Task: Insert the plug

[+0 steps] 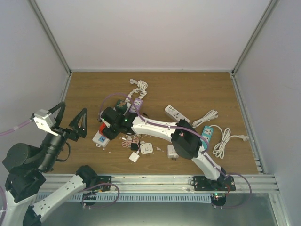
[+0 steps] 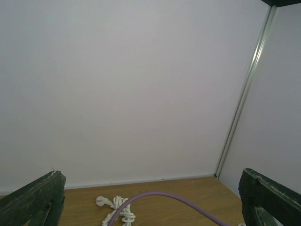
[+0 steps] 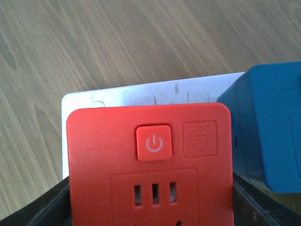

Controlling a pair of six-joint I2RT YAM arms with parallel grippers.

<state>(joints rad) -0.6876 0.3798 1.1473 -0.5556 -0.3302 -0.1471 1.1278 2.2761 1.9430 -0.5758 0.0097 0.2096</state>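
The right claw (image 3: 150, 207) is closed on a red plug block (image 3: 150, 141), which is held by its two sides. In the wrist view a white power strip (image 3: 117, 96) is seen under and past the block, toward 12 o'clock. The strip's long side is laid from 9 o'clock to 3 o'clock, so the block is likely to be pushed straight down onto it. A blue block (image 3: 268, 127) is found just beside the red one at 3 o'clock, so little room is left on that side. Whether the red block's pins are in the holes cannot be told. The right arm is judged the nearer one by far. The left claw (image 1: 70, 118) is held wide open and empty, at 9 o'clock from the strip in the top view. Everything is laid on a brown wooden table (image 1: 188, 89), where white cords (image 1: 139, 86) and other strips (image 1: 176, 113) are scattered. White walls (image 1: 155, 33) are set around it.
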